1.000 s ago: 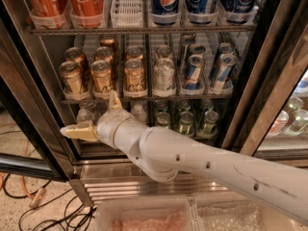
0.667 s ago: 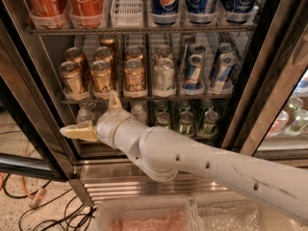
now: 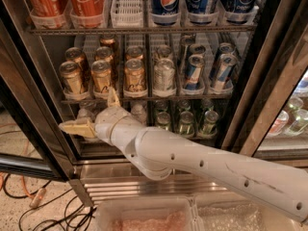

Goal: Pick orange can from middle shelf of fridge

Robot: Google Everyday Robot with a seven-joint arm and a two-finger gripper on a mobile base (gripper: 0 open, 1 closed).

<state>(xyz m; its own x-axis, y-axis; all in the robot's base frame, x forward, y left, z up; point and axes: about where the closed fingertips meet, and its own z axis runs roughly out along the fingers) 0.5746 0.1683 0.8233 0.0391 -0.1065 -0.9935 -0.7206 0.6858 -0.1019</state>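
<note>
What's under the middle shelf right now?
A rack of small bottles. The open gripper, just below the left front of the middle shelf, and the arm cover the left bottles' lower parts.

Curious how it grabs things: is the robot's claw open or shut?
Open. The gripper, just below the orange cans, has its two fingers spread wide, holding nothing.

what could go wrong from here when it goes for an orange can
1. The claw is open and sits below the middle shelf, with one finger tip close to the shelf's front edge. Rising straight up might snag the rack.
2. The orange cans stand close together in adjacent lanes, so a finger may knock a neighbour over.
3. The silver can stands right beside them, so drifting right risks a wrong pick.
</note>
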